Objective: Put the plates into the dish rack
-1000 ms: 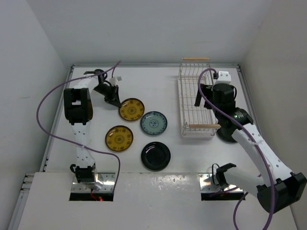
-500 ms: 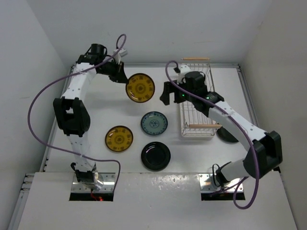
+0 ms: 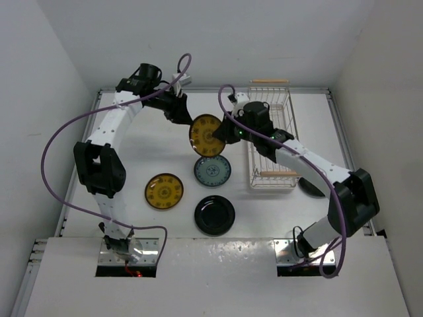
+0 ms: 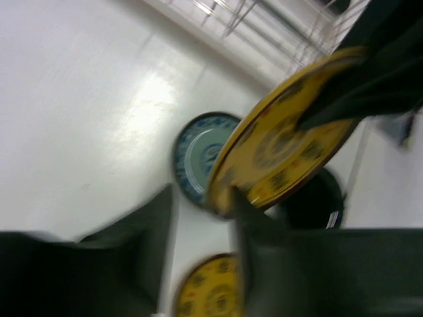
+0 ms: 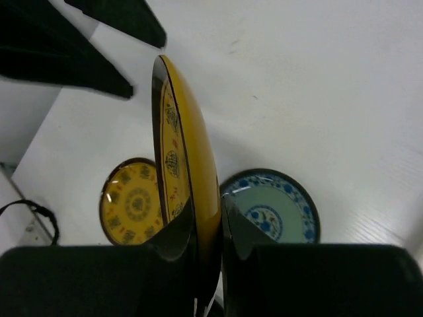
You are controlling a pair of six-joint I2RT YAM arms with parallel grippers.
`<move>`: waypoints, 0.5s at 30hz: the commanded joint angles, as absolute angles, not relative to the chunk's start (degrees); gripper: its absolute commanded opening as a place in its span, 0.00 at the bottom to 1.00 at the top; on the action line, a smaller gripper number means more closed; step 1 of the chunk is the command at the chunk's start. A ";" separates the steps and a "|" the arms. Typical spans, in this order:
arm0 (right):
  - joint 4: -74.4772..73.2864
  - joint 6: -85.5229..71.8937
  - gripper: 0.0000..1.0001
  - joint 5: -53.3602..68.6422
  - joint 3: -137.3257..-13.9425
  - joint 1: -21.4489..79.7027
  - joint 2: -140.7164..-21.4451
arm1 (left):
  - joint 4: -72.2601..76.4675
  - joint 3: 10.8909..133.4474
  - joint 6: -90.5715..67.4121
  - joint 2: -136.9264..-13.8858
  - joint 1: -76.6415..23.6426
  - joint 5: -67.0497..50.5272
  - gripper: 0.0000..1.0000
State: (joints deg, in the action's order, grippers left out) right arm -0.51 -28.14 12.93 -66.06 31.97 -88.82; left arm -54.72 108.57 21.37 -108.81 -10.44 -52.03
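The right gripper (image 5: 206,210) is clenched on the rim of the amber-yellow plate (image 3: 206,134), one finger on each face. The left gripper (image 4: 201,198) has its jaws spread, with the opposite rim of the same plate between them. Contact there cannot be confirmed, as the left wrist view is blurred. The plate is held on edge over the table (image 3: 132,139), near the pale blue plate (image 3: 212,170) and just left of the dish rack (image 3: 271,99). It is round and glossy, with a dark rim and dark motifs ringed about a central medallion. Flat on the table lie a second amber-yellow plate (image 3: 164,191), a black plate (image 3: 215,214), and another black plate (image 3: 309,187). This last one is partly hidden by the right arm, beside the rack's near end.
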 commanded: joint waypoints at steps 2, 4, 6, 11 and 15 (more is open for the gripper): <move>0.64 -26.04 0.00 1.25 -63.89 31.03 -81.04 | -53.88 111.36 17.58 -109.51 -10.02 -43.35 0.70; -4.47 -24.18 0.00 -9.84 -65.73 29.98 -77.62 | -53.88 111.36 16.96 -109.51 -9.50 -35.97 0.79; -12.09 -19.26 0.00 -18.84 -68.10 28.84 -75.16 | -53.88 109.52 16.96 -109.51 -8.88 -26.87 0.82; -21.95 -10.38 0.00 -35.48 -68.73 23.31 -70.05 | -55.98 98.82 21.53 -108.98 -8.35 -11.63 0.82; -28.46 -9.84 0.00 -39.64 -68.29 20.48 -71.63 | -55.99 91.08 23.03 -108.98 -8.35 -7.65 0.81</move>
